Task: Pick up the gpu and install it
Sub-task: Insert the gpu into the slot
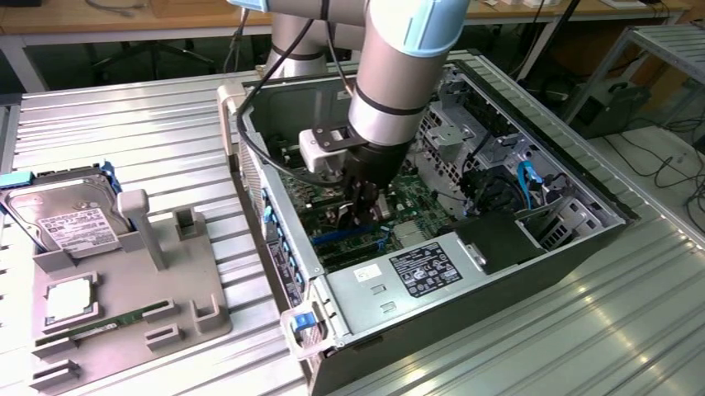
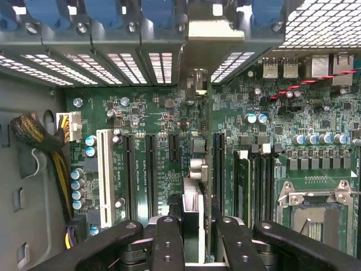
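green motherboard point(image 2: 158, 121), blue slot clips point(image 2: 107, 11), seemingly black gripper point(image 2: 194, 237).

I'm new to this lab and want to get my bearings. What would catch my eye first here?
The grey robot arm plunges into the open black computer case at the middle of the exterior view, its gripper low over the green motherboard. In the wrist view, a thin dark card with a silver bracket, the gpu, stands edge-on between the black fingers. On the exterior view's left, a grey holder tray carries a silver hard drive.
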Motion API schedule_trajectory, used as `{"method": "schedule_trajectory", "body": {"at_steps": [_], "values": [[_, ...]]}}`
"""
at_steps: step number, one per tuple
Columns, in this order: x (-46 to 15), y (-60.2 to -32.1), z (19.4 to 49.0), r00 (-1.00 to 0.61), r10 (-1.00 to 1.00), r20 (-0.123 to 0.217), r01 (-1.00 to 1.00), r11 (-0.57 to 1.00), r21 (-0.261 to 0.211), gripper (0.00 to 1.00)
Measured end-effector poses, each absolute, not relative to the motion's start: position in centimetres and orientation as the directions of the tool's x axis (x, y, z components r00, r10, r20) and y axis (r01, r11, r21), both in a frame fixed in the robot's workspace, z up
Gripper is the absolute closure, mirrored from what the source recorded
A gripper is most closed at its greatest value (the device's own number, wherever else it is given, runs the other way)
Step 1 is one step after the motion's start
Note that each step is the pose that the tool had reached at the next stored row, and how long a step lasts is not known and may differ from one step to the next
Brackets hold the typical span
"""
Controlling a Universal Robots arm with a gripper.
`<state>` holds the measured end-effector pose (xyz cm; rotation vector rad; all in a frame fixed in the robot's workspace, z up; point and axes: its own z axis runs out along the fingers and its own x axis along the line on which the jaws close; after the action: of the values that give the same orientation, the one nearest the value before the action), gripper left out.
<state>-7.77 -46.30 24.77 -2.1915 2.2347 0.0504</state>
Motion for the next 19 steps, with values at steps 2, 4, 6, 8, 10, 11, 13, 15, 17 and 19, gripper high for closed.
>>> {"method": "schedule_trajectory", "body": {"at_steps": [2, 4, 6, 8, 10, 11, 13, 15, 17, 19], "values": [[-7.94, -46.29, 24.64, -0.02, -0.999, -0.031, -1.0, 0.019, 0.016, 0.72], [-8.02, -46.29, 24.58, -0.02, -0.999, -0.031, -1.0, 0.019, 0.017, 0.72], [-8.1, -46.29, 24.5, -0.02, -0.999, -0.031, -1.0, 0.019, 0.017, 0.72], [-8.16, -46.29, 24.4, -0.02, -0.999, -0.031, -1.0, 0.019, 0.017, 0.72], [-8.21, -46.29, 24.22, -0.02, -0.999, -0.031, -1.0, 0.019, 0.018, 0.72], [-8.23, -46.29, 24.1, -0.02, -0.999, -0.031, -1.0, 0.019, 0.018, 0.72], [-8.24, -46.29, 23.9, -0.02, -0.999, -0.031, -1.0, 0.019, 0.019, 0.72], [-8.26, -46.3, 23.8, -0.02, -0.999, -0.03, -1.0, 0.019, 0.02, 0.72], [-8.26, -46.3, 23.79, -0.02, -0.999, -0.03, -1.0, 0.019, 0.021, 0.72], [-8.25, -46.29, 23.78, -0.02, -0.999, -0.031, -1.0, 0.019, 0.02, 0.72]]}}
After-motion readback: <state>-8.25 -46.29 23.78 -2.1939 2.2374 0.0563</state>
